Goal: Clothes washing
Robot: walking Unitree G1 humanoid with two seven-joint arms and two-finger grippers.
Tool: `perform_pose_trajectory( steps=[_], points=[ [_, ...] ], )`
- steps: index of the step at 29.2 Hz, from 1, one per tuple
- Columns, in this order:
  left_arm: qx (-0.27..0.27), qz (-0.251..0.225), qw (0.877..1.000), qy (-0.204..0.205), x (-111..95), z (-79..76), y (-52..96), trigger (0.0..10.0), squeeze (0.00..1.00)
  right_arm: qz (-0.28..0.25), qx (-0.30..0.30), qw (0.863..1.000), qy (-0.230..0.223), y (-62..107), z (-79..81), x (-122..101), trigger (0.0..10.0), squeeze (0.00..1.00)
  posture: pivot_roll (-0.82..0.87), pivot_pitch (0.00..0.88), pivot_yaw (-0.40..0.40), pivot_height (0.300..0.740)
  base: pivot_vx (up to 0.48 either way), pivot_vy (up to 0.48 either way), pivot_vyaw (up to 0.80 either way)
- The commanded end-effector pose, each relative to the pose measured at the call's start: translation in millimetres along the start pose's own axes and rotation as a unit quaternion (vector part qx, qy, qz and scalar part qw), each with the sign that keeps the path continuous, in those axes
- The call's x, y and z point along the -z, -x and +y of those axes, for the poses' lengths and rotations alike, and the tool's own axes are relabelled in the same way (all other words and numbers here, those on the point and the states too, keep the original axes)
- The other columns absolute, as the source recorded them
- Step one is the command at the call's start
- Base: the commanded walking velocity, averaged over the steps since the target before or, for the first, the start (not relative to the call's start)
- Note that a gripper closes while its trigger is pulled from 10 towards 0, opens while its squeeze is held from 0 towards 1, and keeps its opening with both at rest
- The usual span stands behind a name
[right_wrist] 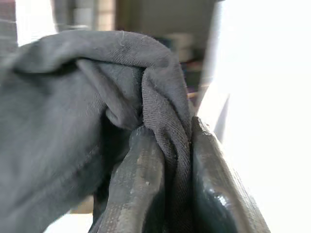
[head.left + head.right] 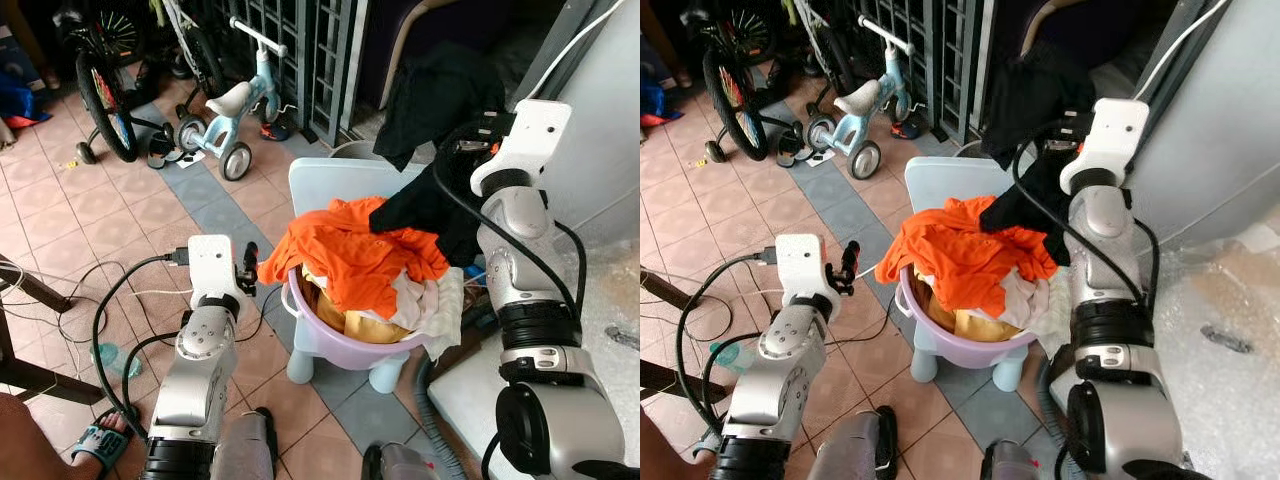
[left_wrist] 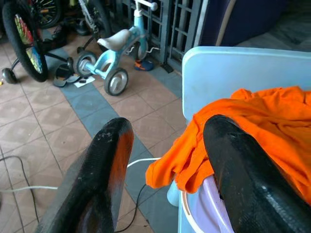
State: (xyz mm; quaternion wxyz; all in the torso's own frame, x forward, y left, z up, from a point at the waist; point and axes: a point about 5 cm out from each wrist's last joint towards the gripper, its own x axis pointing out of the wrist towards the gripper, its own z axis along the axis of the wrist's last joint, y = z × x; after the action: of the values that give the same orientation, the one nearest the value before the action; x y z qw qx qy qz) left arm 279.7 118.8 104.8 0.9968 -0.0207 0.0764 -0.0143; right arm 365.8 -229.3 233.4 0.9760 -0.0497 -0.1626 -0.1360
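Silver arms frame the head views: a lavender basin (image 2: 345, 345) heaped with an orange shirt (image 2: 345, 250) sits on a pale blue stool (image 2: 330, 185) on the tiled floor (image 2: 90, 215). Left wrist view: the left gripper (image 3: 167, 160), fingers apart, nears the shirt's hanging edge. Right wrist view: the right gripper (image 1: 167, 170) is clamped on a dark garment (image 1: 73, 111).

Terracotta tiled floor (image 2: 60, 225), bicycle (image 2: 100, 85), metal gate (image 2: 300, 50) behind

One laundry basin (image 2: 330, 345), one chair (image 2: 335, 185), one tricycle (image 2: 235, 110), two bicycles (image 2: 105, 85).
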Motion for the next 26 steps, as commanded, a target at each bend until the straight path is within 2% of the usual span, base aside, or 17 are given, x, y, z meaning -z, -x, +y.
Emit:
perform_pose_trajectory(
  steps=[1,3,4,5,6,7,9,10,11,14,18,21,22,24,25,26],
  points=[
    [0.008,0.001,1.000,-0.005,2,-4.4,-1.1,10.0,0.00,-0.030,0.055,0.998,-0.002,-9.7,-20.8,-20,10.0,0.00,0.01,0.039,0.014,0.740,0.000,0.000,-0.79],
    [0.010,-0.001,1.000,-0.005,1,-4.5,-1.6,10.0,0.00,-0.031,0.075,0.997,0.004,-12.5,-29.7,-23,10.0,0.00,0.01,0.039,0.014,0.740,0.000,-0.184,-0.78],
    [0.011,-0.004,1.000,-0.005,0,-4.4,-2.1,10.0,0.00,-0.036,0.096,0.995,0.017,-17.1,-41.6,-28,10.0,0.00,0.02,0.037,0.014,0.740,0.000,-0.368,-0.78],
    [0.011,-0.004,1.000,-0.005,0,-4.4,-2.1,10.0,0.00,-0.036,0.096,0.995,0.017,-17.1,-41.6,-28,10.0,0.00,0.02,0.037,0.014,0.740,0.000,-0.368,-0.78],
    [0.012,-0.008,1.000,-0.005,-1,-3.8,-2.9,10.0,0.00,-0.046,0.145,0.987,0.045,-24.5,-66.4,-38,10.0,0.00,0.02,0.035,0.013,0.740,0.000,-0.259,-0.78],
    [0.012,-0.008,1.000,-0.005,-1,-3.8,-2.9,10.0,0.00,-0.046,0.145,0.987,0.045,-24.5,-66.4,-38,10.0,0.00,0.02,0.035,0.013,0.740,0.000,-0.259,-0.78],
    [0.010,-0.009,1.000,-0.003,0,-3.2,-2.6,10.0,0.00,-0.045,0.194,0.977,0.075,-27.2,-88.5,-43,10.0,0.00,0.02,0.033,0.011,0.740,0.000,-0.315,-0.78],
    [0.010,-0.009,1.000,-0.003,0,-3.2,-2.6,10.0,0.00,-0.045,0.194,0.977,0.075,-27.2,-88.5,-43,10.0,0.00,0.02,0.033,0.011,0.740,0.000,-0.266,-0.77],
    [0.010,-0.008,1.000,-0.002,0,-3.4,-2.1,10.0,0.00,-0.037,0.213,0.973,0.087,-27.5,-97.5,-42,10.0,0.00,0.02,0.036,0.012,0.740,0.000,-0.266,-0.77],
    [0.012,-0.006,1.000,-0.003,2,-4.1,-1.2,10.0,0.00,-0.010,0.245,0.966,0.084,-26.3,-114.0,-35,10.0,0.00,0.02,0.036,0.013,0.740,0.000,0.000,-0.78],
    [0.008,-0.005,1.000,0.000,2,-2.1,-1.7,10.0,0.00,-0.020,0.234,0.967,0.101,-26.7,-112.3,-39,10.0,0.00,0.02,0.041,0.017,0.740,0.000,0.000,-0.80],
    [0.007,-0.006,1.000,0.000,1,-1.6,-2.7,10.0,0.00,0.084,0.201,0.973,0.070,-28.6,-105.9,-8,10.0,0.00,0.02,0.046,0.018,0.740,0.000,0.000,0.00],
    [0.007,-0.006,1.000,0.000,1,-1.6,-2.7,10.0,0.00,0.084,0.201,0.973,0.070,-28.6,-105.9,-8,10.0,0.00,0.02,0.046,0.018,0.740,0.000,0.000,0.00],
    [0.006,-0.006,1.000,0.002,1,-1.9,-2.7,10.0,0.00,0.136,0.191,0.971,0.040,-25.9,-103.0,8,10.0,0.00,0.02,0.047,0.016,0.740,0.000,0.000,0.00],
    [0.006,-0.006,1.000,0.002,1,-1.9,-2.7,10.0,0.00,0.136,0.191,0.971,0.040,-25.9,-103.0,8,10.0,0.00,0.02,0.047,0.016,0.740,0.000,0.000,0.00],
    [0.006,-0.007,1.000,0.003,1,-2.0,-2.6,10.0,0.00,0.155,0.182,0.971,0.021,-24.9,-100.3,15,10.0,0.00,0.02,0.048,0.016,0.740,0.000,0.000,0.00]
  ],
)
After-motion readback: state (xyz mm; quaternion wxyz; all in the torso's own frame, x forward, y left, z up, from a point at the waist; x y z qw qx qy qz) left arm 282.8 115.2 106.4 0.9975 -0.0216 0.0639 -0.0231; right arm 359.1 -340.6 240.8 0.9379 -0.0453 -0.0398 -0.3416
